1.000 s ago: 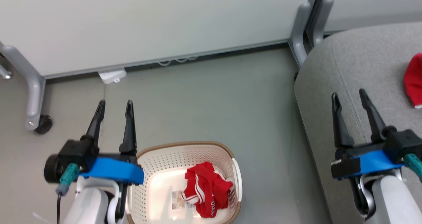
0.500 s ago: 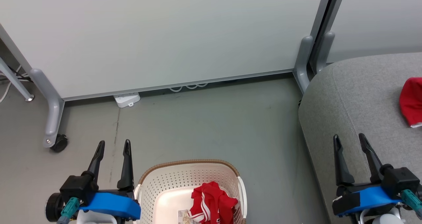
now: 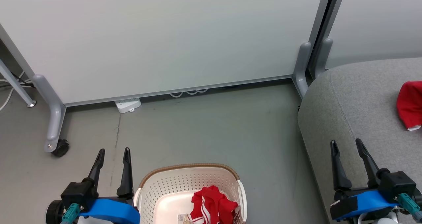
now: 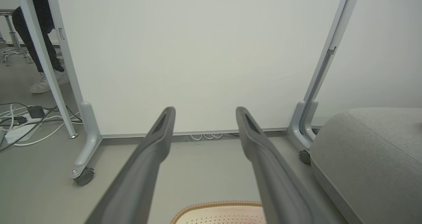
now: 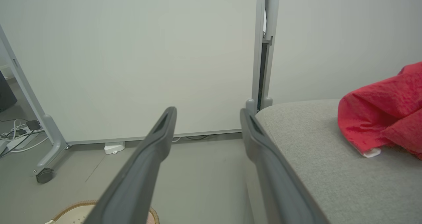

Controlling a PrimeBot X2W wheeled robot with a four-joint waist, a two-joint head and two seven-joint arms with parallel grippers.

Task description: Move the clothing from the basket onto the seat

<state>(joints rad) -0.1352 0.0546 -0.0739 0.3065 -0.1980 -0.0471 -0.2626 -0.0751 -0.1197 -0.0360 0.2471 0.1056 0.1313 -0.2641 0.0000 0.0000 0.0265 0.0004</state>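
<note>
Right of the left gripper — clothing in the basket.

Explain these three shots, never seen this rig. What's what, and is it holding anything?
It's a wheeled two-armed robot. The head view looks down from its head; the other two come from wrist cameras. The left fingers and right fingers are spread open, holding nothing. On the floor sits a cream laundry basket with a red striped garment inside. At right is a grey seat carrying another red garment. White partition panels stand behind.
</note>
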